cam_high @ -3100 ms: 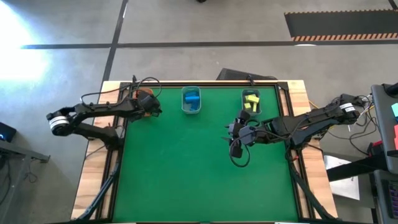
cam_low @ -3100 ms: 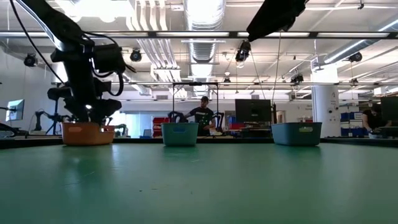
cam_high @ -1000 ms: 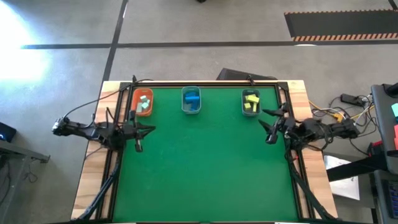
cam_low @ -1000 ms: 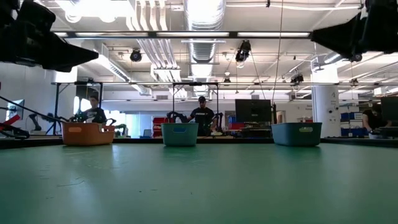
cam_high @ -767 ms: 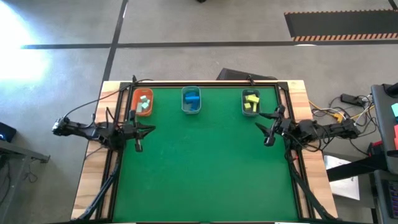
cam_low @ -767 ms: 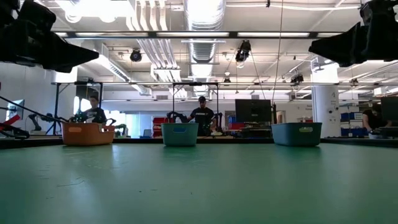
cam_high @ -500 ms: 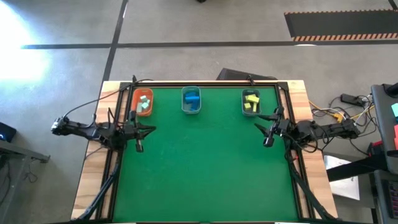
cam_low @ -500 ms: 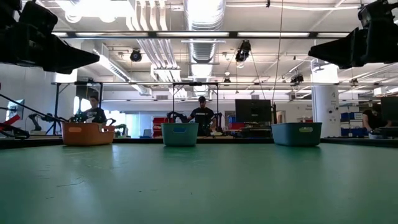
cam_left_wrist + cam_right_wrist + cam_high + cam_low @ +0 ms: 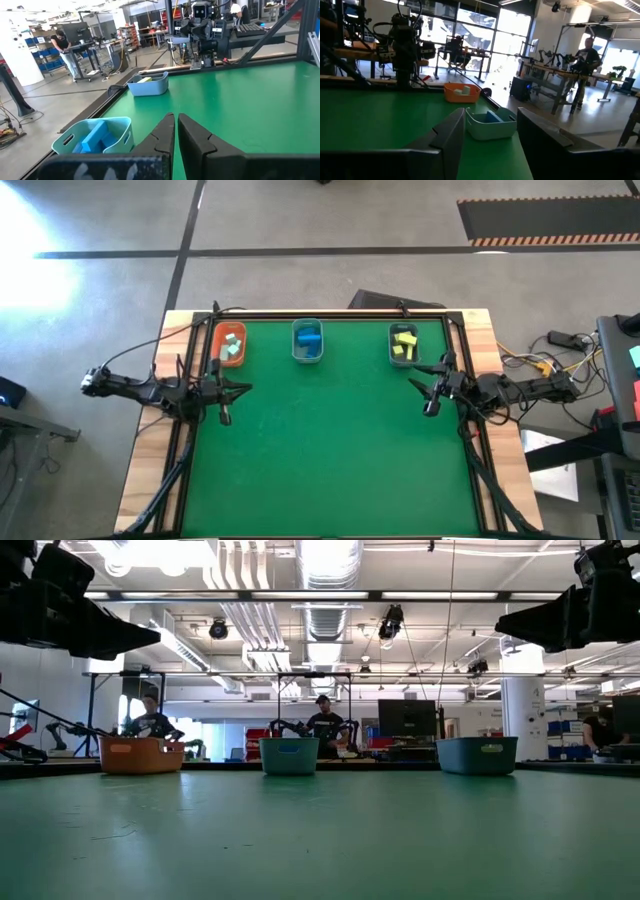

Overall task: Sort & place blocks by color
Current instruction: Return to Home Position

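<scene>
blocks [image 9: 309, 338] lie sorted in the bins [image 9: 294, 346], so both arms park at the table [image 9: 330, 460] sides: left gripper [image 9: 176, 120] closed empty, right gripper [image 9: 491, 114] spread.

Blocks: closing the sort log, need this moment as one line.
blocks binned by colour | left claw shut, left edge | right claw open, right edge

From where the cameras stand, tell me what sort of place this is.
Probably a robotics lab or workshop: exposed ceiling ducts, a concrete floor, and a person at a workbench.
</scene>
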Robot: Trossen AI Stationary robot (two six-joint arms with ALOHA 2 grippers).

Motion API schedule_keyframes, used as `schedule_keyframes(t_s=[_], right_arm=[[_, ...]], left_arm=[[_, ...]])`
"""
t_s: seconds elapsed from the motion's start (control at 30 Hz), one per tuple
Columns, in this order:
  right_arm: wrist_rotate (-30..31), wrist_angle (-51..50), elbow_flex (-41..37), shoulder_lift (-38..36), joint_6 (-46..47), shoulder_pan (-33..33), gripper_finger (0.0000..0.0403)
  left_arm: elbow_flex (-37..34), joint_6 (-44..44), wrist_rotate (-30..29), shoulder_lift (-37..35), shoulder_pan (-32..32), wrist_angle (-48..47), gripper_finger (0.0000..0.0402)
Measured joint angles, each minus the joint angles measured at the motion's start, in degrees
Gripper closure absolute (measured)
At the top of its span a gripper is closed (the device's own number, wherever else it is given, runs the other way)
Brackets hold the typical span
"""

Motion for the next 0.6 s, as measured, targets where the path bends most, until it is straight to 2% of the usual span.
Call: schedule_keyframes(t_s=[0.6], right_arm=[[0.0, 0.0, -0.04, -0.01, 0.0, 0.0, 0.023]], left_arm=[[0.0, 0.02, 0.01, 0.06, 0.0, -0.01, 0.0395]])
